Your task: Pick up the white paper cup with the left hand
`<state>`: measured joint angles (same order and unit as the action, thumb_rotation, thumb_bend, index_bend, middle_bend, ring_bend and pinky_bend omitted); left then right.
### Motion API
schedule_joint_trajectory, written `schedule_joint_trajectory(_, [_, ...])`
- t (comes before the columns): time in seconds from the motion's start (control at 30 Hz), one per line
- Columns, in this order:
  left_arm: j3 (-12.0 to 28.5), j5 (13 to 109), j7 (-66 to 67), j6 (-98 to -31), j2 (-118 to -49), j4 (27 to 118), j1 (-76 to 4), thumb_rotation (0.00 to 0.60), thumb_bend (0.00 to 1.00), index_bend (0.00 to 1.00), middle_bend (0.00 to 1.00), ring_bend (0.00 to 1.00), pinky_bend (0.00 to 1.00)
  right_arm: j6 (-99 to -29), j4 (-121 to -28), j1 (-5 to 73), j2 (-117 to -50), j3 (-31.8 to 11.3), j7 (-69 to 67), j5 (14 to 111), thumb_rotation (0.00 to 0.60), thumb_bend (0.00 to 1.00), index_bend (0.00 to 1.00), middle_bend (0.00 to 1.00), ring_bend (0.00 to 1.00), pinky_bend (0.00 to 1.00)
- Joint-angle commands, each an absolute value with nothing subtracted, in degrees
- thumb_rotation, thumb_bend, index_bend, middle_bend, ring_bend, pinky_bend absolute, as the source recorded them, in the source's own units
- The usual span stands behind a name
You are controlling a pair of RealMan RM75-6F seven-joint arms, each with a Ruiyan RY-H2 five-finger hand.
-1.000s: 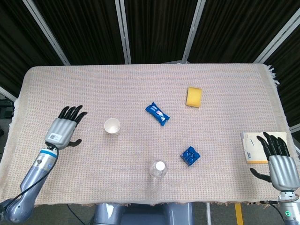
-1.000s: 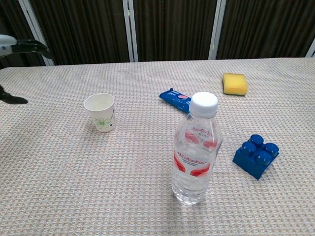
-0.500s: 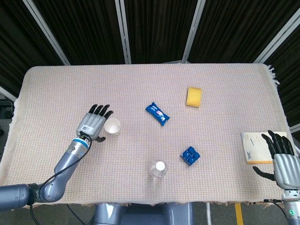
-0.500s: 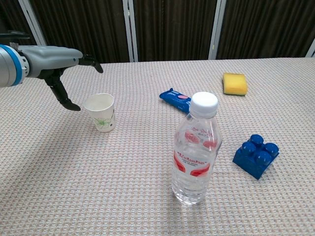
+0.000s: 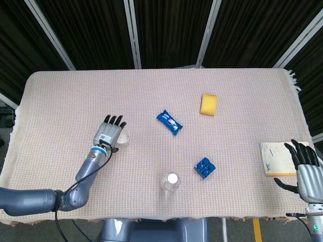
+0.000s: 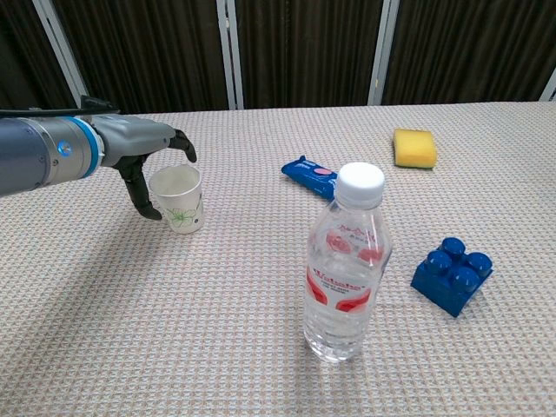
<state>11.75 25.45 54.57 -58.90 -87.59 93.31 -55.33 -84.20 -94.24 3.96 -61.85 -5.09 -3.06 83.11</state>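
Observation:
The white paper cup (image 6: 177,199), printed with a green flower, stands upright left of the table's middle. My left hand (image 6: 143,153) reaches around it from the left. Its thumb hangs down close beside the cup's left wall and its fingers (image 6: 183,145) arch over the far rim without closing. From the head view the left hand (image 5: 109,132) covers the left part of the cup (image 5: 125,137). My right hand (image 5: 306,173) lies at the table's near right corner, fingers spread and holding nothing.
A water bottle (image 6: 346,265) stands near the front edge, with a blue brick (image 6: 452,274) to its right. A blue snack packet (image 6: 309,175) and a yellow sponge (image 6: 414,148) lie further back. A notepad (image 5: 274,159) lies beside the right hand.
The left hand has swung in from the table's left side to the cup and now wraps around it. The cup stays where it was. The right hand barely moved.

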Motion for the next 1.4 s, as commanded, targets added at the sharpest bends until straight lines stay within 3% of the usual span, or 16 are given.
schedule_joint_trajectory(0.03, [11.27,24.88,54.38,-59.83,-89.35,91.42,-56.06,0.6,0.11,0.24,0.0,0.0,0.0,-84.3,-94.18,3.89,-61.72,-5.17,-3.31,83.02,0.6,0.06,0.09,0.0,0.0,0.0])
schedule_joint_trajectory(0.2, [11.19,25.57,52.48,-61.8,-90.24,90.29,-55.65,0.6,0.11,0.36,0.0,0.0,0.0,-84.38,-94.2,3.73,-61.45,-5.27,-3.84,82.78,0.6,0.05,0.09,0.0,0.0,0.0])
schedule_joint_trajectory(0.4, [12.24,27.88,45.55,-62.24,-88.47,92.64,-53.04,0.6,0.11,0.37,0.0,0.0,0.0,-84.33,-94.73,3.68,-61.16,-4.88,-4.2,83.53,0.6,0.05,0.09,0.0,0.0,0.0])
schedule_joint_trajectory(0.7, [16.14,34.42,20.19,-57.8,-88.19,96.28,-44.34,0.6,0.11,0.37,0.0,0.0,0.0,-84.13,-94.93,3.91,-61.5,-4.64,-3.45,84.11,0.6,0.06,0.09,0.0,0.0,0.0])
schedule_joint_trajectory(0.87, [14.45,37.55,14.86,-55.56,-89.12,92.86,-42.16,0.6,0.11,0.37,0.0,0.0,0.0,-83.86,-94.92,4.09,-61.78,-4.5,-2.96,84.32,0.6,0.05,0.09,0.0,0.0,0.0])
schedule_joint_trajectory(1.13, [11.83,36.92,16.94,-53.56,-88.26,88.93,-42.38,0.6,0.11,0.38,0.0,0.0,0.0,-83.35,-94.76,4.42,-62.19,-4.44,-2.41,84.29,0.6,0.05,0.09,0.0,0.0,0.0])
schedule_joint_trajectory(1.2, [11.41,36.15,17.62,-53.05,-87.7,88.83,-42.51,0.6,0.11,0.36,0.0,0.0,0.0,-83.34,-94.74,4.46,-62.23,-4.46,-2.32,84.27,0.6,0.06,0.09,0.0,0.0,0.0])
schedule_joint_trajectory(1.4, [9.59,33.85,22.16,-53.42,-85.44,89.13,-43.32,0.6,0.11,0.2,0.0,0.0,0.0,-83.45,-94.8,4.49,-62.32,-4.38,-2.08,84.51,0.6,0.06,0.09,0.0,0.0,0.0])
